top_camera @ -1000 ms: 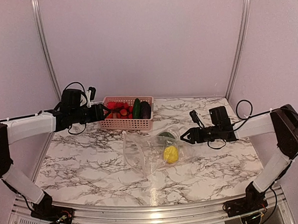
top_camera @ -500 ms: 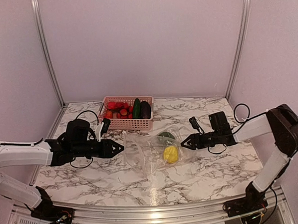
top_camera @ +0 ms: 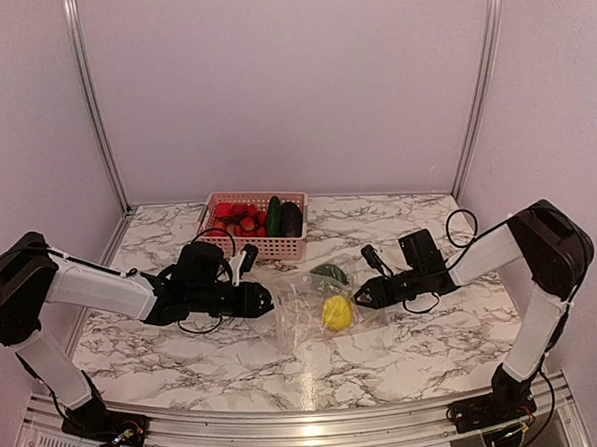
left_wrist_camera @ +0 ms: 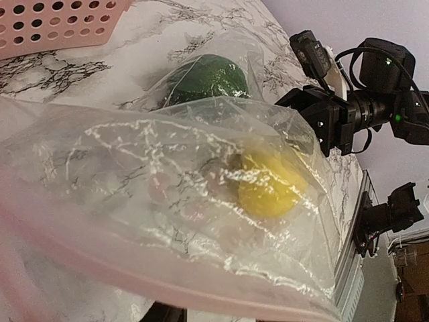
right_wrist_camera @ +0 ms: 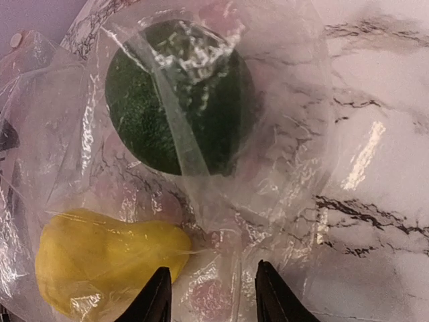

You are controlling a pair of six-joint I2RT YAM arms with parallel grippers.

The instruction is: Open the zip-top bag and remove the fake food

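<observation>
Marble-look bench [top_camera: 185,345] takes up most of the shot. Between the two hands lies the zip-top bag [top_camera: 302,321], clear and crinkly, flat on the bench. It looks about as wide as the pink basket [top_camera: 255,249], which sits just behind the left hand and well apart from the right one.

Left hand [top_camera: 265,298] is right up at the bag's edge. From its own camera the pinkish zip strip [left_wrist_camera: 201,288] runs across the bottom of the view, super close. The fingers are hidden there though, so I can't tell if it's pinching the plastic or just sitting against it.

Right hand [right_wrist_camera: 213,298] comes in from the opposite side. Its two fingertips [right_wrist_camera: 155,296] are spread apart, with loose bag plastic lying just ahead of them and nothing gripped as far as I can see.

Some of the fake food [top_camera: 335,312] is inside the bag. A yellow pear [right_wrist_camera: 100,258] sits just ahead of the right hand's fingertips and off to one side. A dark green round piece [right_wrist_camera: 177,97] is farther out from them. Those two are close together, can't say whether they touch.

The rest is in the basket: red pieces [top_camera: 234,215], a green cucumber [top_camera: 274,211] and a dark eggplant [top_camera: 292,220].
</observation>
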